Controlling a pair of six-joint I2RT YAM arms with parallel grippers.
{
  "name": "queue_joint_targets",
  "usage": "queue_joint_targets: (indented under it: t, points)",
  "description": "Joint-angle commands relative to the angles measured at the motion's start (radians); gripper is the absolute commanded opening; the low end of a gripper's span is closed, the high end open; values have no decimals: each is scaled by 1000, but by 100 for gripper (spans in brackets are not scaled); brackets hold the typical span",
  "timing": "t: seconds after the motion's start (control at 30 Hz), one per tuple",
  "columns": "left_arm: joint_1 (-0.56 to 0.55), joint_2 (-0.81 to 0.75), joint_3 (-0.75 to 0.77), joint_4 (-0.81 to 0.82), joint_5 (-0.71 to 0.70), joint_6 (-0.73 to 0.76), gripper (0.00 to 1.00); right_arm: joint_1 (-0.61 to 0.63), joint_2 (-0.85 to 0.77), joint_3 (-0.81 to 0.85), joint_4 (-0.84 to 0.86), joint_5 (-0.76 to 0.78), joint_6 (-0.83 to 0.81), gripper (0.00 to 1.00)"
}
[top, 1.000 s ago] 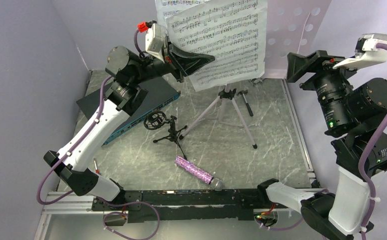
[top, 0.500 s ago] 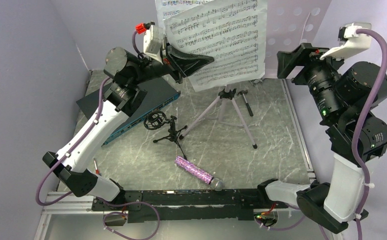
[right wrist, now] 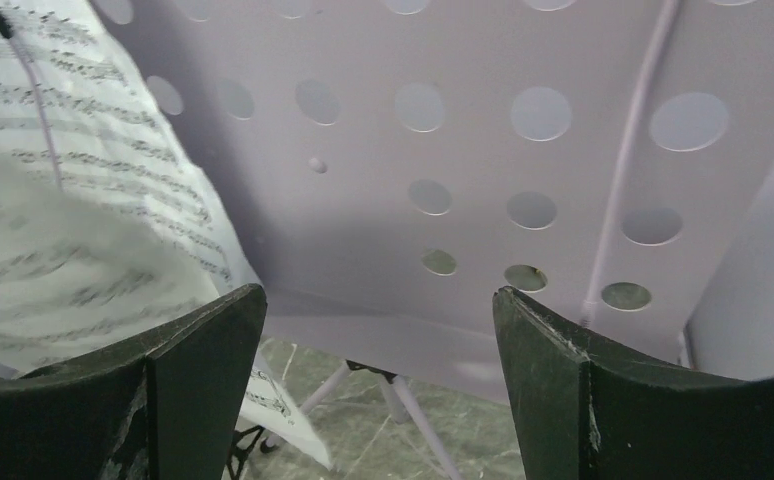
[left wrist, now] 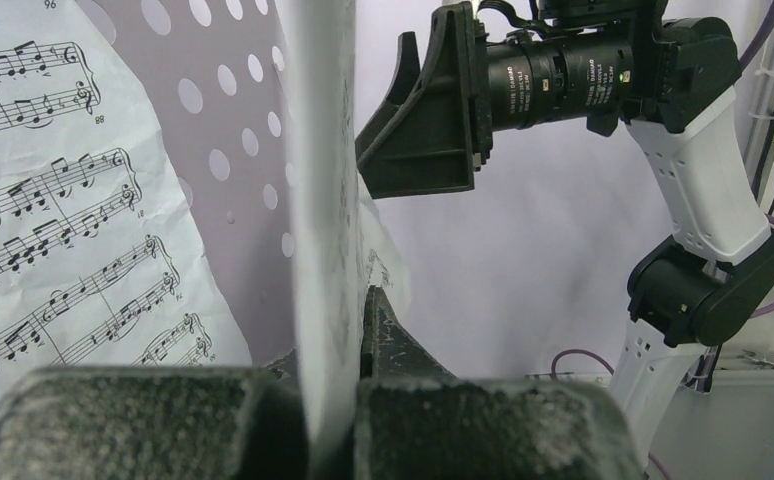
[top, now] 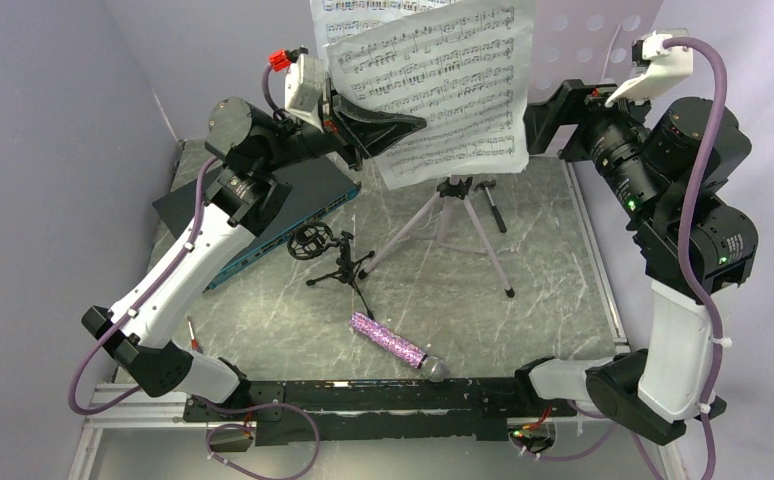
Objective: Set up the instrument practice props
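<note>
At the music stand's desk [top: 603,40], left gripper [left wrist: 333,400] pinches a sheet-music page [top: 443,90], right gripper [right wrist: 375,295] gapes empty; seat the page squarely.

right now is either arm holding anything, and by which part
The left gripper pinches the front sheet-music page by its left edge in the top view. The right gripper is open, holding nothing.

Overhead; wrist cameras close on stand [right wrist: 483,150]
</note>
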Motion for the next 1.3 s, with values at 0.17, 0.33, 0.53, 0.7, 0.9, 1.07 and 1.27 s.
queue_joint_targets:
  t: [0.17,0.33,0.53,0.7,0.9,1.07,1.27]
  points:
    - [1,-45,-12,14,15,-8,3,-3,14,51,-4,-114,-37,90]
    - [1,-35,1,5,18,-7,3,-3,-35,12,31,16,-28,89]
    - [1,-17,12,17,16,-19,3,-4,-150,-127,155,174,-34,88]
    - [1,15,49,52,24,-62,3,-3,-196,-190,207,263,-50,84]
    - [1,66,115,79,9,-105,3,-3,-162,-203,208,311,-65,77]
    - [-3,97,152,119,-2,-132,3,-3,-146,-225,236,324,-69,62]
    - [-35,138,200,94,-79,-92,3,-3,-134,-250,266,326,-81,59]
